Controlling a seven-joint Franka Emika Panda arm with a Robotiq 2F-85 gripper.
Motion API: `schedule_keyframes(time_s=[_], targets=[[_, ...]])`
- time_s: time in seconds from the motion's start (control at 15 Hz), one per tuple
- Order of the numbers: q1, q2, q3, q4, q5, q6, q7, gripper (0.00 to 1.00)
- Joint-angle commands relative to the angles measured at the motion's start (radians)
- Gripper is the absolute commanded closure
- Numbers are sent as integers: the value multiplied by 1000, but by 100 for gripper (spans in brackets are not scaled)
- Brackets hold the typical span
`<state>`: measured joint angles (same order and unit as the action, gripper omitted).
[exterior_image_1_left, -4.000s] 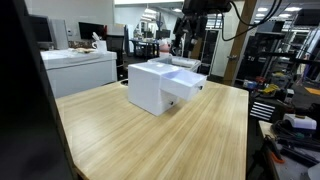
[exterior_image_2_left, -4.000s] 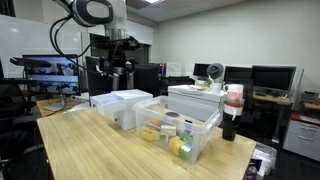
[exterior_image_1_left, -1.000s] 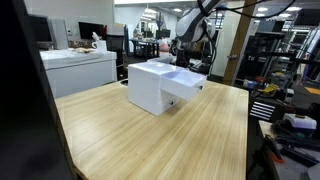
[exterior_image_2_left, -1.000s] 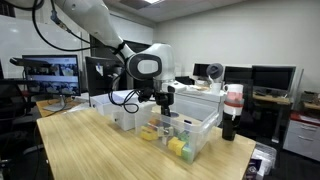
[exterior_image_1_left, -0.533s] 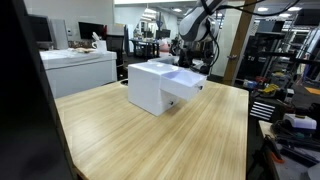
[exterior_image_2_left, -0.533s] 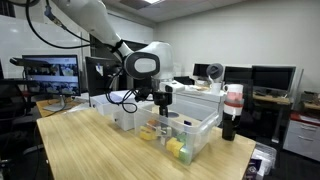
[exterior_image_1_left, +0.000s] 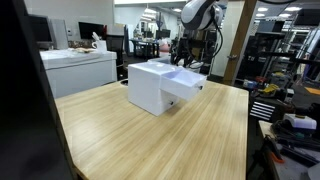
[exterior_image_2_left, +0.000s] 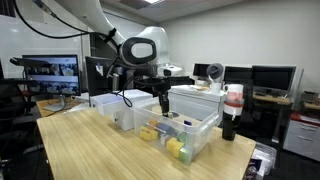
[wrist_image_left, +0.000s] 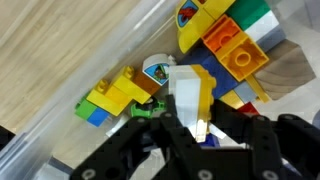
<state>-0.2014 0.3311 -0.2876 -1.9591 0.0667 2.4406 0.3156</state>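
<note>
Right now I have the arm arched over from the far side of the table, its last link pointing straight down, so the pincer hangs above the clear bin; in an exterior view it shows behind the white box, just over the bin's rim. On my wrist view the pincer comes in from the bottom edge, its dark fingers to either side of a white piece, and I read it as clamped on that piece. The white piece is a small, pale, blocky thing with yellow along one side; it stands upright between the fingers and sticks out beyond their tips, lifted above the pile. Below it in the bin lie toy bricks: a yellow block to one side, an orange block and a wooden block further off, all apart from the held piece.
</note>
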Motion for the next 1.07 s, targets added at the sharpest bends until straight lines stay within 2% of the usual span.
schedule_keyframes(time_s=[0.0,0.6,1.0], targets=[[4,-94,10,-61,-30,38,-35,85],[5,-269,108,-151,83,23,-290,85],[62,-385,177,-271,222,29,-474,85]])
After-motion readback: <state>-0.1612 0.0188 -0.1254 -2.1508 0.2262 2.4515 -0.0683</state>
